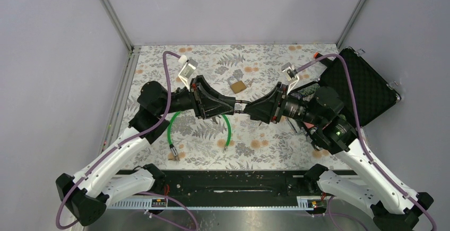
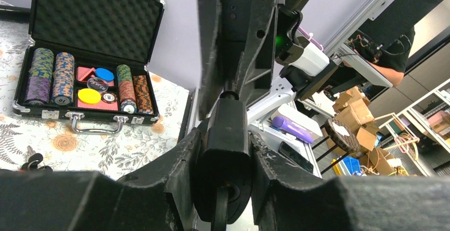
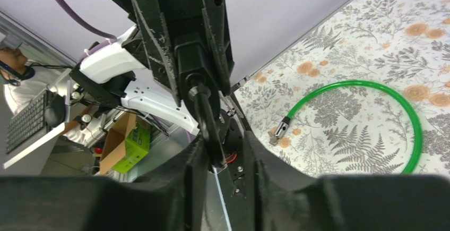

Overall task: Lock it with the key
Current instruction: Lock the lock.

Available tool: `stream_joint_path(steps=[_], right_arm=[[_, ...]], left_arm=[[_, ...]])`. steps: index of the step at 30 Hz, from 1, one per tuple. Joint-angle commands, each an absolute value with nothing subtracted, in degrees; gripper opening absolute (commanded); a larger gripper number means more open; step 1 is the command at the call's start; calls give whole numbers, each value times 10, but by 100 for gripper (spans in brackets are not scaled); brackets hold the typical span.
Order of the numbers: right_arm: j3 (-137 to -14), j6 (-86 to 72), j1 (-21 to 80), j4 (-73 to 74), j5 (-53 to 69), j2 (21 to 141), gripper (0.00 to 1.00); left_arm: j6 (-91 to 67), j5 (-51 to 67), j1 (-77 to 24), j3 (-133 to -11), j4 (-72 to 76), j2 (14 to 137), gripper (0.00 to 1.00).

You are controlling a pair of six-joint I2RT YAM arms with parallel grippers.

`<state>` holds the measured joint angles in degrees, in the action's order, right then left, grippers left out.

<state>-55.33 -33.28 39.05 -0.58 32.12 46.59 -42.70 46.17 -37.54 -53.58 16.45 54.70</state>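
The lock is clamped in the left gripper. The right gripper is at its shackle.

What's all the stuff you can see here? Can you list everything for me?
lock: one, black, gripped in the left claw above the table
padlock: one, brass, on the table behind the claws
cable: one, green, looped on the table
case: one, black, open, at the table's right side
poker chips: several stacks, mixed colours, inside the case
keys: small bunch, dark, on the table near the case
table: one, flowery cloth
left claw: one, black
right claw: one, black
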Motion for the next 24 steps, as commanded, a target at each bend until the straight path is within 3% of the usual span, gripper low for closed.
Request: stream_joint_path(steps=[1,6,24], right_arm=[[-576,-338,391,-42,328,468,28],[-576,-335,390,-59,314,478,0],[-597,-354,397,-146,270,559,0]], left_arm=[[-451,459,-372,-556,245,536,0],[-480,469,-372,-552,257,547,0],[-544,474,-398,-499,291,605,0]])
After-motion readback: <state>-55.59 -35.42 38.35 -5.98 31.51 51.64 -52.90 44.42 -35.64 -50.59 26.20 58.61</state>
